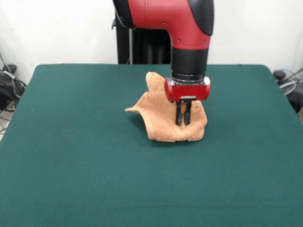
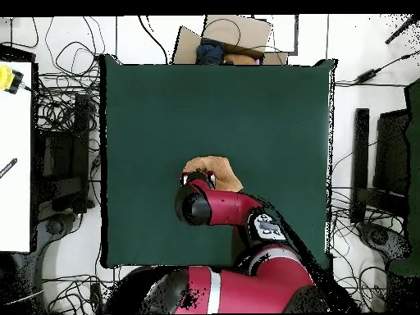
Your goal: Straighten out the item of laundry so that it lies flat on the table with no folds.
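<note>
Towel [image 1: 163, 116] bunched, mid-table [image 1: 71, 156], slightly toward 12 o'clock. Gripper [image 1: 183, 118] down on it, fingers near together, seemingly pinching fold. Judged light, limp, grippy terry; best hold: free corner at 9 o'clock.

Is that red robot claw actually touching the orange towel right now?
Touching. In the front view the gripper has its dark tips close together, pressed into the bunched towel; the overhead view hides this under the arm.

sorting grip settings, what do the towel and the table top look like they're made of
The towel looks like soft terry cloth, tan-orange with a fuzzy, matte nap, and it bunches into limp folds. The table seems covered in dark green felt-like fabric, flat and without shine; what lies under it cannot be seen.
</note>
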Motion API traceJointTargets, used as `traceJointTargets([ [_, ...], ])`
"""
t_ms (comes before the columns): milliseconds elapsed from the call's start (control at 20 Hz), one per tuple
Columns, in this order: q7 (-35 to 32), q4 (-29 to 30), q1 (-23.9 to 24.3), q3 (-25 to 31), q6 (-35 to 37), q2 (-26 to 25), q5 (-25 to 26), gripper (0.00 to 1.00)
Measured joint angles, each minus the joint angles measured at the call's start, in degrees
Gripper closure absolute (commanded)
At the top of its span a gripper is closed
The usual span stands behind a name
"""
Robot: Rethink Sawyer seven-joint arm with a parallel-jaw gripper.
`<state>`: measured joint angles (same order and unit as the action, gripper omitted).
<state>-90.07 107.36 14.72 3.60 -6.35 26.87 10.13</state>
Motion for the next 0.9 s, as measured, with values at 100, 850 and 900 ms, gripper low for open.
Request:
traceJointTargets([
  [100, 0.00, -0.10, 0.01, -0.02, -0.33, -0.22, 0.00, 1.00],
  [850, 0.00, -0.26, -2.81, -1.23, 3.65, 1.47, -2.06, 1.00],
  [900, 0.00, -0.28, -3.28, -1.31, 4.95, 1.91, -2.43, 1.00],
])
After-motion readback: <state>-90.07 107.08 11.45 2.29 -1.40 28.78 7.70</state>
